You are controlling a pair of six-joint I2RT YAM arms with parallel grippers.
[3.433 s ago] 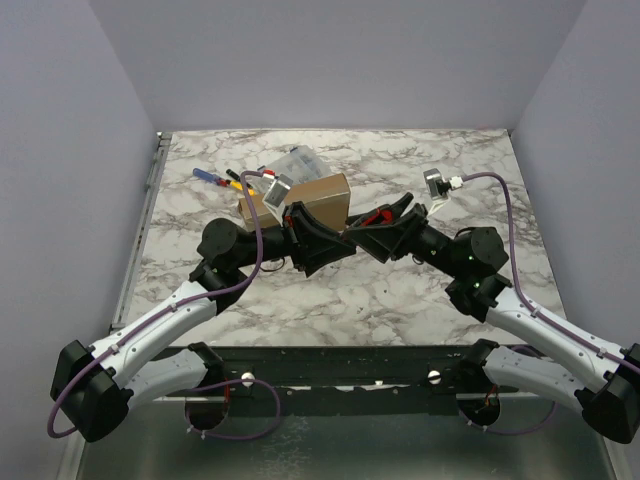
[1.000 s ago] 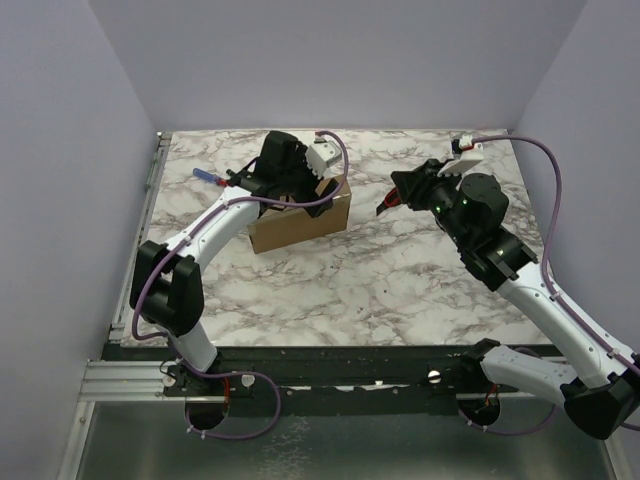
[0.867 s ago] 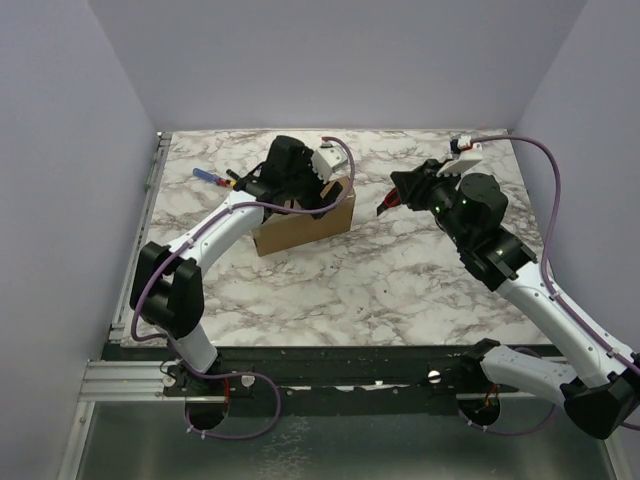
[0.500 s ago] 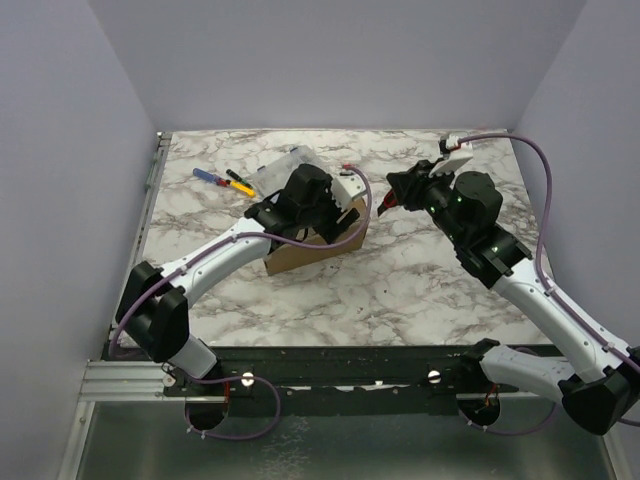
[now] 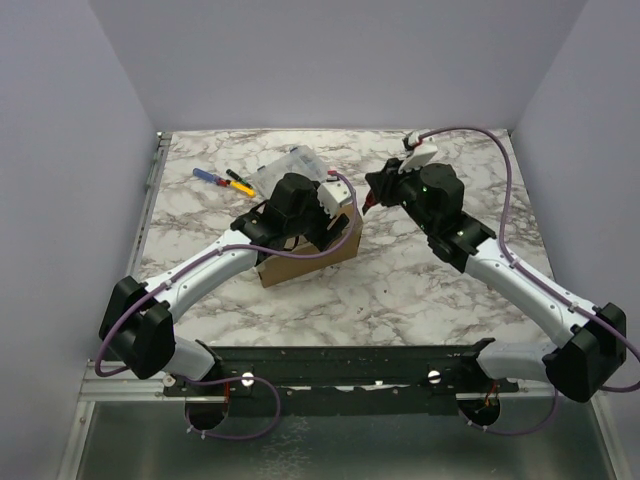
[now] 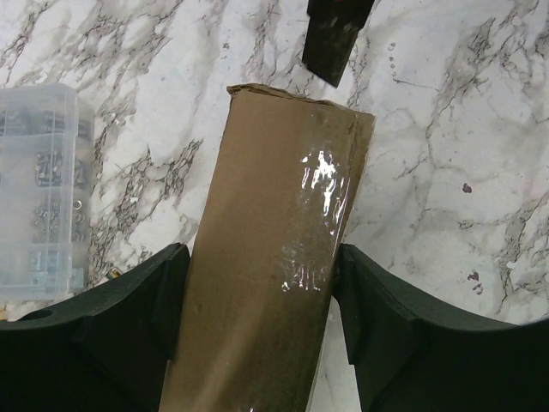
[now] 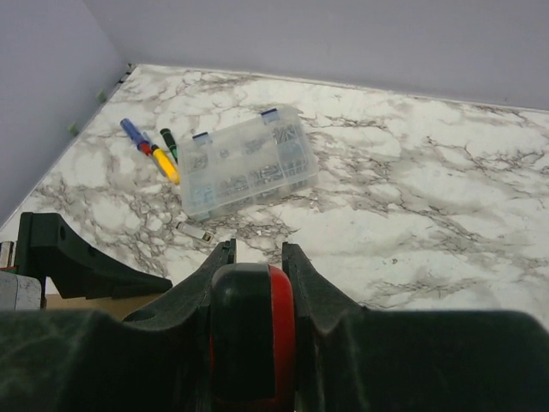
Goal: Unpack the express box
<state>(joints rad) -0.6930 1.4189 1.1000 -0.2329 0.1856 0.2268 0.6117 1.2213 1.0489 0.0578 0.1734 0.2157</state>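
express box [image 5: 310, 258] diagonal, near-left to far-right

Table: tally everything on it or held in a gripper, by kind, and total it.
Express box: 1
Clear compartment case: 1
Screwdrivers: 3 (blue, yellow, green)
Small silver piece: 1
Red tool in right gripper: 1
Total: 7

The brown express box [image 5: 320, 256] stands on edge, clear tape across its top.

Case [image 5: 288, 164] lies behind express box [image 5: 300, 266]; tools [image 5: 224, 180], perhaps screwdrivers, left of it.
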